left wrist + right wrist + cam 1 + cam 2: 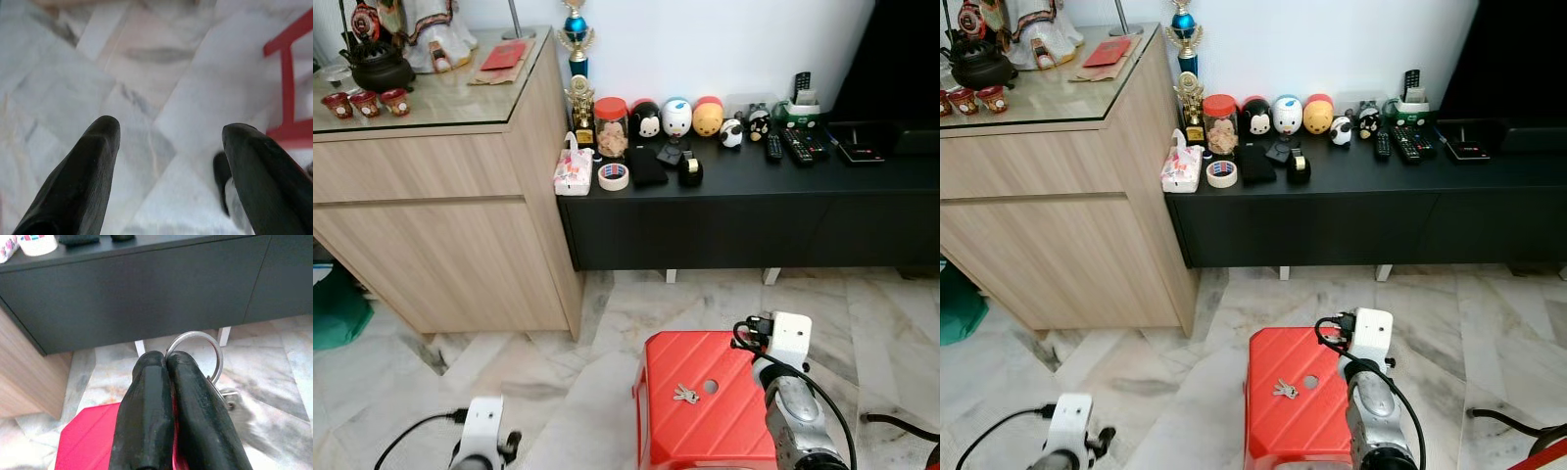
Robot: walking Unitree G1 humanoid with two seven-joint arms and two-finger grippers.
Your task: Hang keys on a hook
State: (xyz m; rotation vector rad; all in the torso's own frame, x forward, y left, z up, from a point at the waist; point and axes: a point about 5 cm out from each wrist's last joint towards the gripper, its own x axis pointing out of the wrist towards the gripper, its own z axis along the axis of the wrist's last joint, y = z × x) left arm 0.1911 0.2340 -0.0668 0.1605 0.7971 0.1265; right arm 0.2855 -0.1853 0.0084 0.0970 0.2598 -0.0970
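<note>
Between the two black fingers (pixel 161 406) of the right end effector (pixel 167 357), a silver key ring (pixel 198 352) is pinched at its rim, the loop standing out past the fingertips with a blurred bit of metal hanging from it. That end effector is clenched on the ring, fingers pressed together. It is held at the far right corner of a red plastic stool (pixel 705 411), whose ridged top has a round hole and a small silvery bunch of keys (pixel 685 394) lying just beside that hole. The stool stands on a pale marble floor (pixel 607 323).

The left end effector (pixel 166 129) hangs low over the same floor, released, its two fingers (pixel 83 171) well apart, with a corner of the red stool's frame beyond them.

Past the stool runs a low black worktop (pixel 754 176) carrying a roll of tape (pixel 614 175), a red-lidded jar (pixel 611 127), round toy figures, remote controls and a tissue pack. To its left stands a taller wooden cabinet (pixel 440 235) with a glass top holding a dark pot and small red cups.
</note>
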